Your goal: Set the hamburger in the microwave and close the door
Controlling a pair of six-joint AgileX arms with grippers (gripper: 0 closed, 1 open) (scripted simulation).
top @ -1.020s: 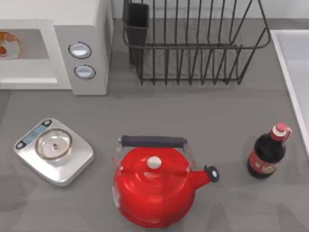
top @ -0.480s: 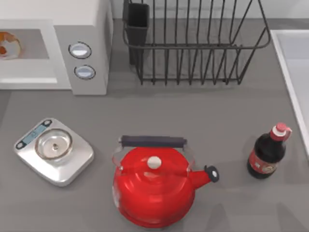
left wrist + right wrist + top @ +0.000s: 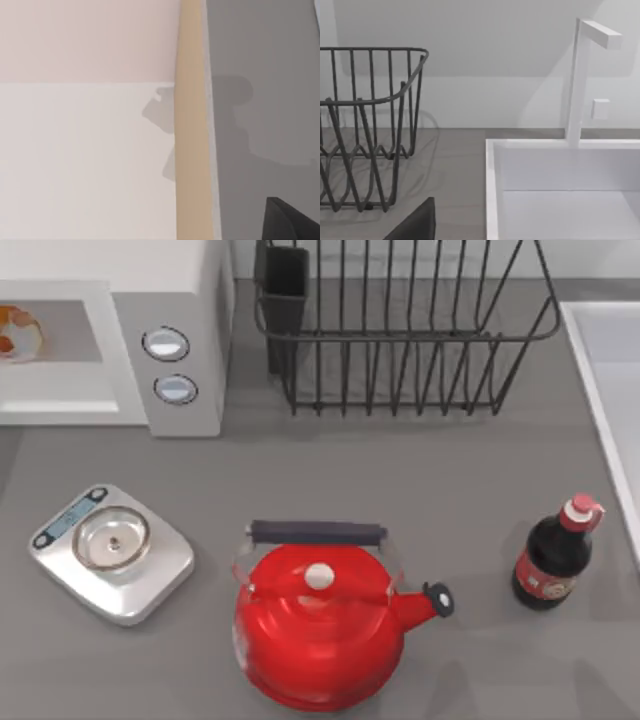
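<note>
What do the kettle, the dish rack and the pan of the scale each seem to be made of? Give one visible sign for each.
Kettle: probably enamelled or painted metal, judging by its glossy red shell with soft highlights.
Dish rack: thin dark rods, likely coated wire, matt.
Scale pan: looks like brushed steel, silvery with a reflective rim.

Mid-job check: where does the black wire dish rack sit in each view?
Top view: black wire dish rack at the table's back, right of the white boxy microwave.
Right wrist view: the rack stands beside the white sink basin.
Left wrist view: faces a tan edge strip and grey tabletop instead.
Shared landmark: the sink basin.
</note>
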